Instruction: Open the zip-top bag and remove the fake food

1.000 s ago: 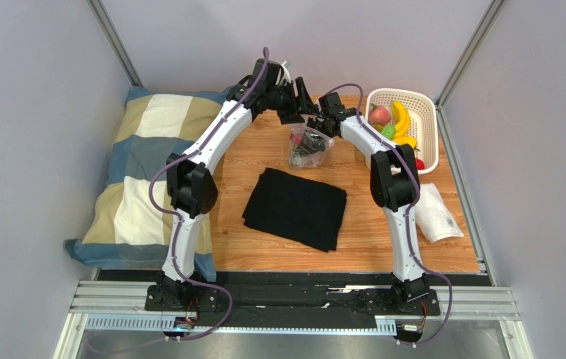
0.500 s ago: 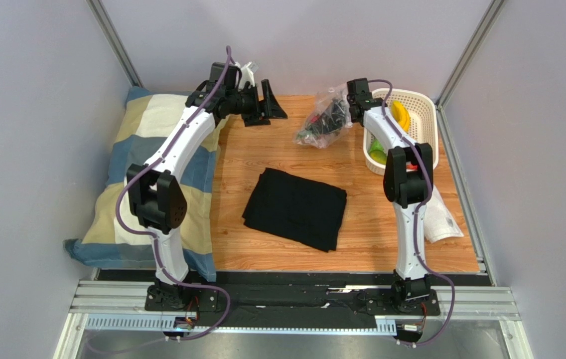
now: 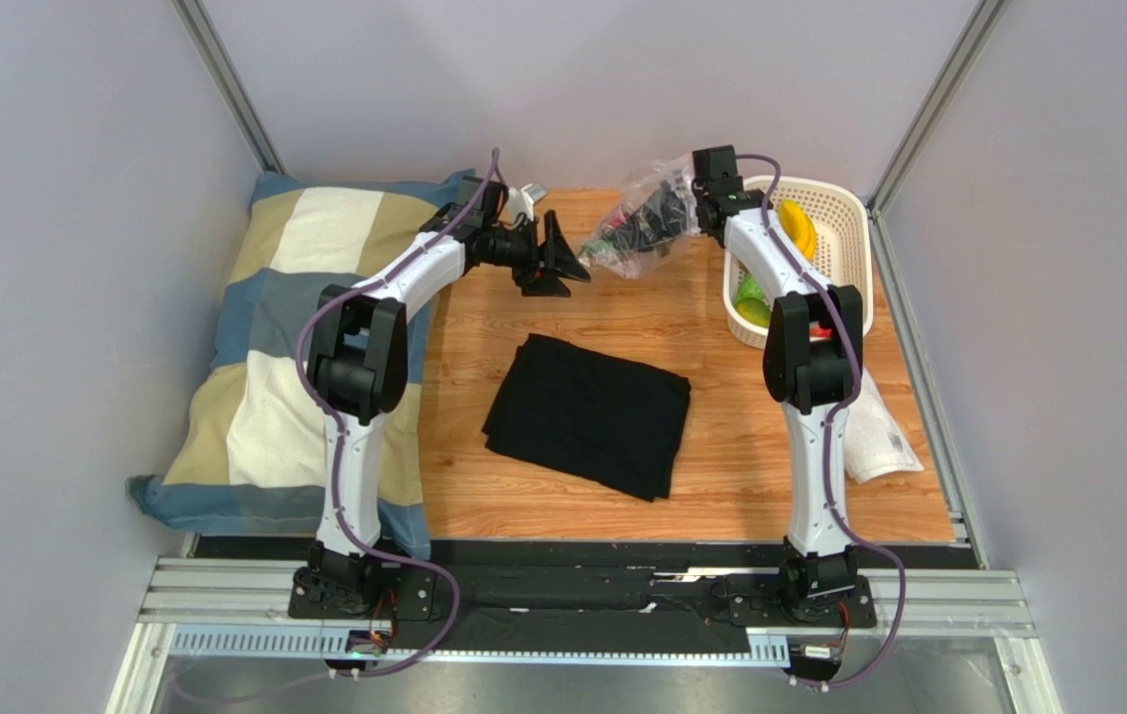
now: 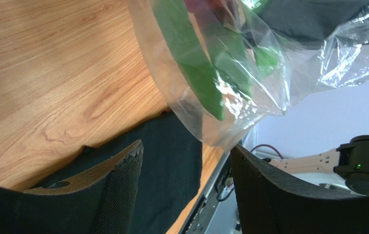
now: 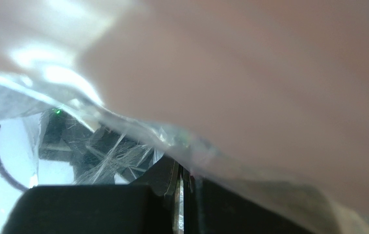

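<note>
Several green and red plastic fake food pieces (image 4: 198, 78) sit in the clear crinkly zip-top bag (image 3: 638, 226), which hangs just left of the white perforated plastic basket (image 3: 856, 223), pinched tight by the right gripper (image 3: 681, 201). Further left of the basket, beside the bag, the left gripper (image 3: 579, 262) is spread wide around nothing. Basket's got yellow plastic bananas (image 3: 798, 232) in it.

A robotics lab test cell: plain grey panels (image 3: 63, 223) and aluminium posts (image 3: 227, 82) enclose the wooden tabletop (image 3: 719, 461), with robot arms (image 3: 354, 461) bolted to a rail (image 3: 585, 595) at its near edge.
</note>
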Robot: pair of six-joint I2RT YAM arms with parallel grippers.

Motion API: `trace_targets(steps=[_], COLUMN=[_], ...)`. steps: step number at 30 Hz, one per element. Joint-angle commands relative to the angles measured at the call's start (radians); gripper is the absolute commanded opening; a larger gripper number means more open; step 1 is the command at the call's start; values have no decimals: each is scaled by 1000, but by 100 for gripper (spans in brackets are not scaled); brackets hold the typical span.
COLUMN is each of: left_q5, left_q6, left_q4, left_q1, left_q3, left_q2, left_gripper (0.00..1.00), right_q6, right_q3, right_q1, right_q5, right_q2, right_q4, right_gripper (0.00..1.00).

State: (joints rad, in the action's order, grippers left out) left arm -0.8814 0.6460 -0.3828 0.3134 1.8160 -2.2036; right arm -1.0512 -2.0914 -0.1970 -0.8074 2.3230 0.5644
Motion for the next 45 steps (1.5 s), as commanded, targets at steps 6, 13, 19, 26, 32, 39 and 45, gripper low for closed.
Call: trace_targets(steps=[6, 13, 19, 26, 32, 39, 45], left_q5=[-109, -139, -134, -25, 142, 297, -147], left_q6=[81, 118, 115, 8, -35, -91, 159], left_q4=[134, 176, 162, 12, -24, -85, 374], left_q1=[-25, -25, -25, -39, -74, -119, -120], left_q3=[60, 58, 60, 83, 14, -38, -171], left_q2=[-10, -28, -41, -35, 24, 47, 79], left_gripper=[74, 65, 43, 0, 0, 0, 33], right_q6=[-40, -44, -73, -73, -34, 60, 71], right_q3=[24, 51, 47, 44, 44, 18, 16], right_q1=[-5, -18, -24, -18, 4, 34, 36], right_q5=[-90, -93, -98, -95, -82, -61, -70], right_q2=[-97, -108, -103, -111, -132, -160, -159], right_q4=[-127, -143, -172, -172, -138, -43, -23], right_gripper=[0, 0, 0, 0, 0, 0, 0])
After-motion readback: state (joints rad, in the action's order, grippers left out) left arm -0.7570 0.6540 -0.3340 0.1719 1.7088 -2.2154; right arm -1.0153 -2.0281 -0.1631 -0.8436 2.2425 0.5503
